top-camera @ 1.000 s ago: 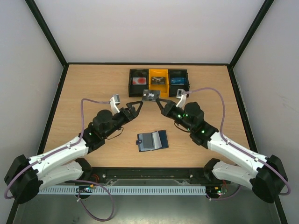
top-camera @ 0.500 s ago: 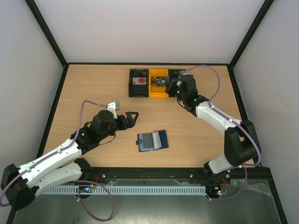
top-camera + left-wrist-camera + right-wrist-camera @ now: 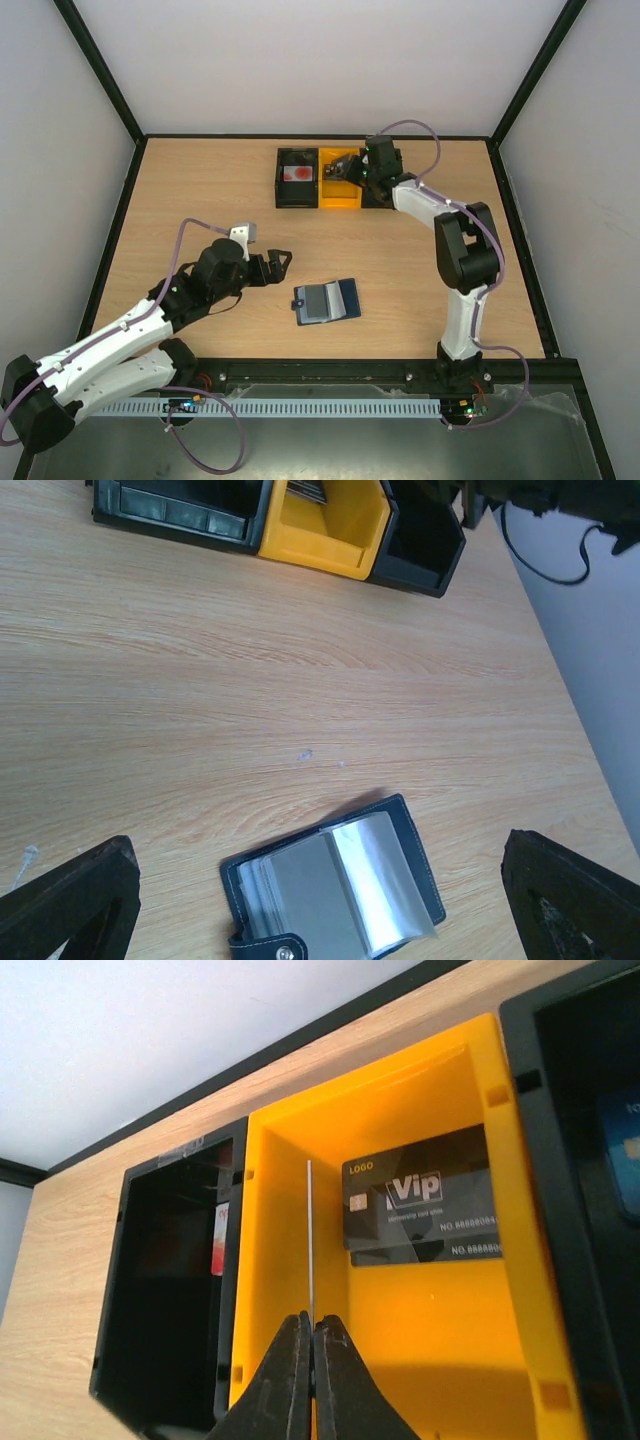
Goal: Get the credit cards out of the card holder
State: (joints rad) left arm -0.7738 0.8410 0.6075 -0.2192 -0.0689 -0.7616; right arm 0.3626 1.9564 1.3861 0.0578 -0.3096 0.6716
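Observation:
The dark navy card holder (image 3: pixel 326 301) lies open on the table, pale sleeves up, tab at its near-left corner. In the left wrist view the card holder (image 3: pixel 330 890) lies between and below the wide-open fingers of my left gripper (image 3: pixel 318 880). From above, the left gripper (image 3: pixel 280 262) hangs just left of the holder, touching nothing. My right gripper (image 3: pixel 311 1325) is shut on a thin credit card (image 3: pixel 310 1240) seen edge-on, held upright over the yellow bin (image 3: pixel 400 1360). From above, the right gripper (image 3: pixel 350 168) reaches over that bin (image 3: pixel 339 195).
Two black "Vip" cards (image 3: pixel 420 1205) lie in the yellow bin. The black bin (image 3: pixel 298 192) to its left holds a red-and-white card (image 3: pixel 218 1240). The black bin on the right holds a blue card (image 3: pixel 625 1155). A black frame edges the table.
The right arm has swung from the table's middle back to the bins, carrying the card over the yellow one. The left arm has drawn back toward the card holder, jaws open.

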